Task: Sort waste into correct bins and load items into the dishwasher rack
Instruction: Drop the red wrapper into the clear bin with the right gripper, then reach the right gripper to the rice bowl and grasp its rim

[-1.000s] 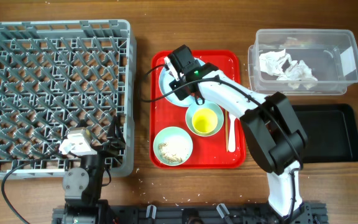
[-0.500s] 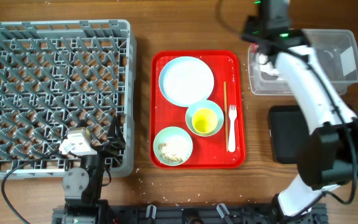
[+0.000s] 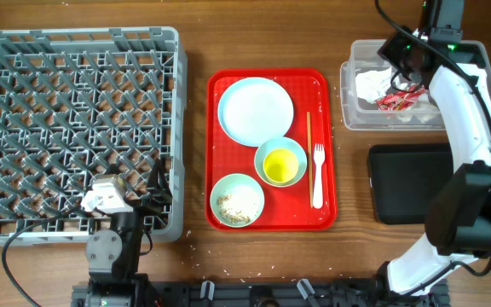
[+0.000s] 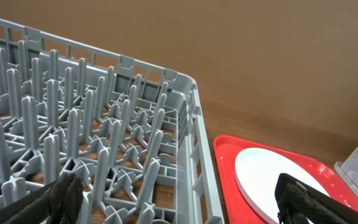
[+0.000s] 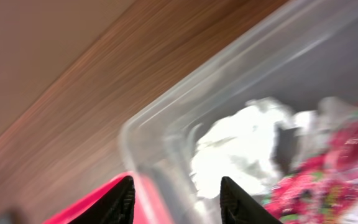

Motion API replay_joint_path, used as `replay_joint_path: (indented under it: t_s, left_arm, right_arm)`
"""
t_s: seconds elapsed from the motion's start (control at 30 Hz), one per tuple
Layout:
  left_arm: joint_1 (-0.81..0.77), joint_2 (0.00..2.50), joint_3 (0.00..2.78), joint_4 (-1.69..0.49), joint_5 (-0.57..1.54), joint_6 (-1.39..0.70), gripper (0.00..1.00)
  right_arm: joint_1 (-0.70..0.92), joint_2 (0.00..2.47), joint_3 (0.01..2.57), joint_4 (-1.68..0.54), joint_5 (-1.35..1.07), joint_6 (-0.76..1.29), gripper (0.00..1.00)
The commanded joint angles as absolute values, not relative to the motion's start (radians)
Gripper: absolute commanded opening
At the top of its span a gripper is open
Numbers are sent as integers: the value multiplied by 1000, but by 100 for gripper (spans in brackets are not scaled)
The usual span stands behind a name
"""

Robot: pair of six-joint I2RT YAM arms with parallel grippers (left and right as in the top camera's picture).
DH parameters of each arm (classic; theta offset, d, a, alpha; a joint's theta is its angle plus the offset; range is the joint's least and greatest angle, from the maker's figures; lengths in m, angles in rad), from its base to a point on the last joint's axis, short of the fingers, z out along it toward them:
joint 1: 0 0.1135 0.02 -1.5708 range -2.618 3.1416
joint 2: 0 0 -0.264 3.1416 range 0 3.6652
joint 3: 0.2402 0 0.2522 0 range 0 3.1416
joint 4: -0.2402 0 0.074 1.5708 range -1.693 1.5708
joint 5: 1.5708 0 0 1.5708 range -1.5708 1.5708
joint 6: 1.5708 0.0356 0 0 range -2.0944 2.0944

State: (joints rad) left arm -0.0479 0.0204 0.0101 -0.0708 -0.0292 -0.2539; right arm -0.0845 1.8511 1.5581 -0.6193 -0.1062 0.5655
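Note:
My right gripper (image 3: pixel 399 72) (image 5: pixel 176 186) hovers over the clear tub (image 3: pixel 476 107), jaws open and nothing between them. Below it in the tub lie the crumpled white napkin (image 3: pixel 373 83) (image 5: pixel 235 149) and the red-and-white sachet wrapper (image 3: pixel 399 100) (image 5: pixel 328 180). The red tray (image 3: pixel 220 217) carries the white plate (image 3: pixel 255 110), a yellow cup (image 3: pixel 280 165) sitting in a green-blue bowl, a second bowl (image 3: pixel 237 199) with rice crumbs, the chopsticks (image 3: pixel 309 145) and the white fork (image 3: pixel 318 175). My left gripper (image 3: pixel 156 200) (image 4: pixel 182 202) stands wide open over the grey rack's (image 3: pixel 75 128) (image 4: pixel 104 143) near right corner.
The black tray (image 3: pixel 403 183) lies right of the red tray, partly covered by my right arm. Small crumbs dot the wood near the rack's front corner. In the left wrist view the plate (image 4: pixel 272 180) shows beyond the rack wall.
My right arm swung from the plate on the red tray across to the clear tub. Its jaws opened and the red wrapper now lies in the tub. The left arm stayed still.

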Motion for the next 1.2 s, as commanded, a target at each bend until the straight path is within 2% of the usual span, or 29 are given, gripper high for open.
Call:
replay_joint_path:
  t_s: [0.0,0.1,0.2,0.27,0.37,0.4,0.43,0.53,0.7,0.77,0.83,0.87,0.9,1.0,1.03,1.07,1.17]
  left_arm:
    - [-52,16,6,-70,-36,-266,100]
    - [-52,16,6,-70,-36,-266,100]
    - [-52,16,6,-70,-36,-266,100]
    - [-52,16,6,-70,-36,-266,100]
    - [-52,16,6,-70,-36,-266,100]
    - [-52,16,6,-70,-36,-266,100]
    - [-52,16,6,-70,-36,-266,100]
    - [-52,16,6,-70,-36,-266,100]
    - [-52,16,6,-70,-36,-266,100]
    - [-52,16,6,-70,-36,-266,100]
    - [-52,16,6,-70,-36,-266,100]
    - [-52,16,6,-70,-36,-266,100]
    - [-52,16,6,-70,-36,-266,100]
    - [-52,16,6,-70,-36,-266,100]
    - [-52,16,6,-70,-36,-266,100]
    - [-52,16,6,-70,-36,-266,100]
    - [-52,16,6,-70,-36,-266,100]
  right_arm:
    - [-20,1812,1550,-613,-242,407,46]
    - [90,1771,1550,-641,-253,278,49]
    - [266,1771,1550,-644,-338,209,51]
    - [394,1775,1550,-622,-282,172,59]
    - [528,1783,1550,-611,-159,171,84]
    - [574,1785,1550,-611,-106,172,89]
    - [596,1786,1550,-610,-93,172,100]
    - [635,1786,1550,-609,-106,249,100]
    - [636,1786,1550,-608,-105,524,99]
    - [636,1786,1550,-603,-105,530,99]
    - [636,1786,1550,-600,-108,566,96]
    - [636,1786,1550,-595,-160,575,85]
    - [636,1786,1550,-591,-194,569,78]
    - [635,1785,1550,-585,-238,496,38]
    - [635,1785,1550,-585,-238,498,20]
    - [635,1784,1550,-585,-239,502,16]
    - [630,1771,1550,-585,-238,523,18]
